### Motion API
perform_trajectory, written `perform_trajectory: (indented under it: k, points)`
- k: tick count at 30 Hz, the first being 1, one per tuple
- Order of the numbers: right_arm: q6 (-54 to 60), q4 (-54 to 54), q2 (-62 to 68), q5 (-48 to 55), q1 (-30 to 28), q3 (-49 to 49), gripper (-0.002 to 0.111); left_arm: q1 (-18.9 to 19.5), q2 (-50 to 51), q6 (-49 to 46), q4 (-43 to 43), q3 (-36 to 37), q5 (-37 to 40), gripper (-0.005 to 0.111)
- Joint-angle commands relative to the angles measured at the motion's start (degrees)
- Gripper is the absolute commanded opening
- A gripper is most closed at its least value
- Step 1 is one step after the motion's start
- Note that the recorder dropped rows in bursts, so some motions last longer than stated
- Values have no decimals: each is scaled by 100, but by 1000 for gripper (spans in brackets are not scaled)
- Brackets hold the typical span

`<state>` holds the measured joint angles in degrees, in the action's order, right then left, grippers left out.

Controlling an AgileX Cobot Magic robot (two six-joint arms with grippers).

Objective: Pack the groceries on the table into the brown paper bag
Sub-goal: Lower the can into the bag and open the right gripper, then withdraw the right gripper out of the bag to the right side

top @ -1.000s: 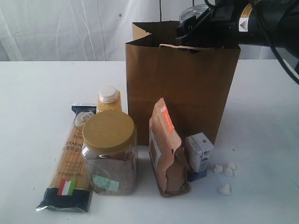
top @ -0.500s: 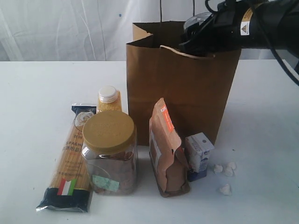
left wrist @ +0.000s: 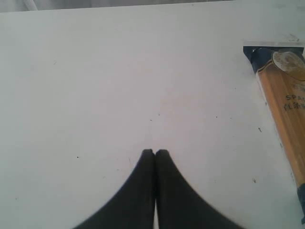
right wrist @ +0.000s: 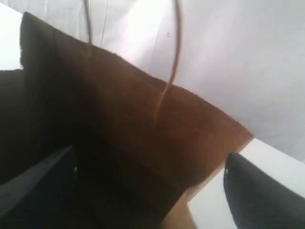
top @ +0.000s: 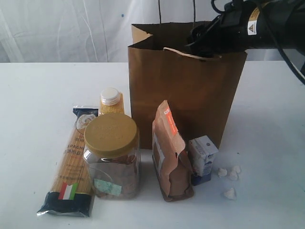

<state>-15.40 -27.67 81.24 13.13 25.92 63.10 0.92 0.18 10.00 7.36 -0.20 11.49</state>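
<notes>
The brown paper bag [top: 186, 90] stands upright at the back of the table [top: 38, 95]. My right gripper [top: 205, 42] dips into its mouth; in the right wrist view the right gripper [right wrist: 150, 160] is open, fingers wide apart over the dark bag interior [right wrist: 109, 143], nothing between them. In front stand the spaghetti packet [top: 71, 162], gold-lidded jar [top: 112, 155], yellow-grain bottle [top: 110, 101], brown pouch [top: 170, 152] and white-blue carton [top: 204, 158]. The can is hidden. My left gripper [left wrist: 155, 151] is shut and empty above bare table, the spaghetti packet [left wrist: 283, 95] off to one side.
Four small white crumpled lumps [top: 229, 175] lie on the table right of the carton. The bag's thin cord handle [top: 188, 51] droops over its front rim. A white curtain [top: 71, 28] hangs behind the table.
My right gripper has sunk lower into the bag's mouth. The silver-topped can that showed between its fingers above the rim is no longer seen. The left gripper has not moved.
</notes>
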Motion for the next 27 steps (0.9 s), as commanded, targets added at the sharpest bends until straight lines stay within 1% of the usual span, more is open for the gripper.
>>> perform_trajectory:
  k: [1, 5, 11, 19, 23, 27]
  points:
    - [17, -44, -53, -56, -28, 17, 78, 26, -18, 27, 3, 20, 10, 0]
    - [17, -44, -53, -85, -28, 17, 78, 26, -18, 27, 3, 20, 10, 0]
    - [-5, -44, -203, -398, -28, 17, 78, 26, -18, 27, 3, 20, 10, 0]
    - [-20, 98, -1065, -240, -28, 17, 78, 26, -18, 27, 3, 20, 10, 0]
    - [-20, 602, -1732, 393, -28, 17, 78, 26, -18, 27, 3, 20, 10, 0]
    - [-20, 935, -2490, 1561, -28, 17, 78, 26, -18, 27, 3, 20, 10, 0]
